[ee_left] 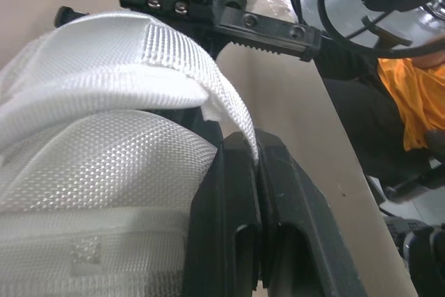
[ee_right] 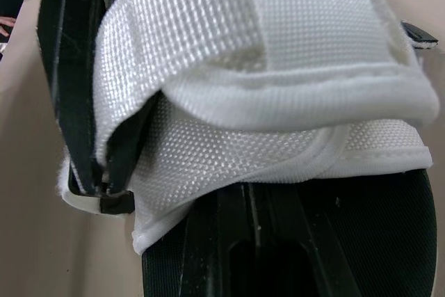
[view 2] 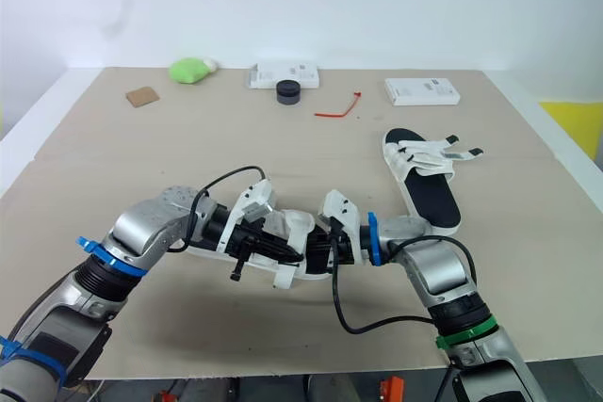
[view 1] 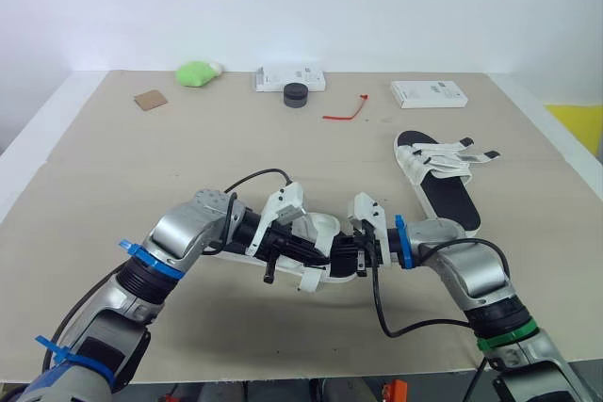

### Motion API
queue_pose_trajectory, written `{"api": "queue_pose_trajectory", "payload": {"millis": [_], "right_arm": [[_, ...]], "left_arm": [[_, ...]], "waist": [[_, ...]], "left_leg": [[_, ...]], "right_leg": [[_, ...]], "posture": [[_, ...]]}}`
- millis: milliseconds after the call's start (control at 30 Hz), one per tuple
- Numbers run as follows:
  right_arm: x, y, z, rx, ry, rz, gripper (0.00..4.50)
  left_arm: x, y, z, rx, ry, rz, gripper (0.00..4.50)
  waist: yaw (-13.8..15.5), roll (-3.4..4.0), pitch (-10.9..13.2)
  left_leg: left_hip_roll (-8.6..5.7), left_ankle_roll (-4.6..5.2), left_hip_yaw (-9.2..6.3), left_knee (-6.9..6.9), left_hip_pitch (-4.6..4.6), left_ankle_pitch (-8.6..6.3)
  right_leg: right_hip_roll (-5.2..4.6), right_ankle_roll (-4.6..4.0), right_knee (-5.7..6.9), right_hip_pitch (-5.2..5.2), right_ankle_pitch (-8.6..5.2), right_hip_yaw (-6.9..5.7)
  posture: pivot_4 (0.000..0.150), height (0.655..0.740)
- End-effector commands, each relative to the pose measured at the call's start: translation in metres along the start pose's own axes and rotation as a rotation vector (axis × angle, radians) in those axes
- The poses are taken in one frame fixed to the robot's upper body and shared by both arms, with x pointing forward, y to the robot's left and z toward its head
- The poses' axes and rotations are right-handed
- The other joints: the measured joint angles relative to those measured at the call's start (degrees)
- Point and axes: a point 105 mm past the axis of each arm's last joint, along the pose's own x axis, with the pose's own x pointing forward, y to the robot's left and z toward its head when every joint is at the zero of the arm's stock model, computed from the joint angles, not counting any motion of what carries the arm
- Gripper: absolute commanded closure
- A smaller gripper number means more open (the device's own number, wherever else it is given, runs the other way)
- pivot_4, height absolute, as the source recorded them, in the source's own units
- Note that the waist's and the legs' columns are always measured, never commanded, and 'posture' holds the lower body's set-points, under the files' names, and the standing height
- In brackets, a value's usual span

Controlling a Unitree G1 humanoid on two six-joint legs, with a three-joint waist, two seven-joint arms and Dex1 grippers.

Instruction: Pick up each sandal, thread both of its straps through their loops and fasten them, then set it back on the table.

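Sandal (view 1: 318, 226), the nearer one, sits at the near middle of the table (view 1: 113, 167) between my grippers. I have my left gripper (ee_left: 256, 145) clamped on a white strap (ee_left: 174, 67). My right gripper (view 1: 347, 253) meets the upper, but I cannot tell its grip. Step, as I judge: fastening this strap. Next calls for a steady pull, then pressing it down.

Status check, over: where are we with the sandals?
Left gripper shut on near sandal's white strap. Right gripper at same sandal. Far sandal on table, straps loose. Nothing blocking.
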Motion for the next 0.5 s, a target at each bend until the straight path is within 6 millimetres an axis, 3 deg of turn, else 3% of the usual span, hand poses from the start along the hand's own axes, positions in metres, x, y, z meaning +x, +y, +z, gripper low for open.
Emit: {"api": "queue_pose_trajectory", "payload": {"millis": [33, 100, 200, 267, 300, 467, 500], "right_arm": [[0.003, -0.001, -0.020, 0.065, 0.064, -0.012, 4.50], [0.003, -0.001, -0.020, 0.064, 0.065, -0.012, 4.50], [0.003, -0.001, -0.021, 0.063, 0.068, -0.013, 4.50], [0.003, -0.002, -0.021, 0.062, 0.069, -0.012, 4.50], [0.003, -0.002, -0.021, 0.062, 0.069, -0.012, 4.50], [0.003, -0.002, -0.020, 0.058, 0.069, -0.011, 4.50], [0.003, -0.002, -0.020, 0.058, 0.068, -0.010, 4.50]], "left_arm": [[0.002, 0.000, -0.017, -0.072, 0.055, 0.006, 4.48], [0.000, 0.002, -0.008, -0.118, 0.020, 0.019, 4.48], [-0.005, -0.004, 0.003, -0.153, -0.015, -0.014, 3.68], [-0.006, -0.010, 0.007, -0.166, -0.021, -0.042, 2.81], [-0.007, -0.011, 0.008, -0.173, -0.026, -0.043, 2.72], [-0.010, -0.001, 0.021, -0.198, -0.089, 0.016, 0.28], [-0.013, 0.000, 0.025, -0.214, -0.109, 0.021, 0.28]], "waist": [[0.00, 0.00, 0.00], [0.00, 0.00, 0.00], [-0.01, 0.00, 0.01], [-0.02, -0.01, 0.02], [-0.02, -0.01, 0.02], [0.02, -0.02, 0.04], [0.02, -0.02, 0.04]], "left_leg": [[0.00, 0.00, 0.00, -0.03, -0.01, 0.00], [0.02, 0.00, 0.00, -0.04, -0.01, 0.00], [0.02, 0.00, 0.00, -0.04, -0.01, 0.00], [0.02, 0.00, 0.01, -0.04, -0.01, 0.00], [0.02, 0.00, 0.01, -0.04, -0.01, 0.00], [0.01, 0.00, 0.00, -0.01, -0.01, 0.00], [0.01, 0.00, 0.00, 0.01, -0.01, 0.01]], "right_leg": [[0.02, 0.00, 0.00, 0.01, 0.00, 0.01], [0.05, -0.01, 0.00, 0.02, 0.00, 0.02], [0.06, 0.00, 0.00, 0.00, 0.00, 0.04], [0.06, 0.00, 0.00, 0.00, 0.00, 0.04], [0.06, 0.00, 0.00, -0.02, 0.00, 0.04], [0.04, 0.01, 0.00, -0.08, 0.00, 0.04], [0.04, 0.02, 0.00, -0.08, 0.01, 0.04]], "posture": [[0.150, 0.7400], [0.150, 0.7400], [0.150, 0.7400], [0.150, 0.7400], [0.150, 0.7400], [0.150, 0.7400], [0.150, 0.7400]]}}
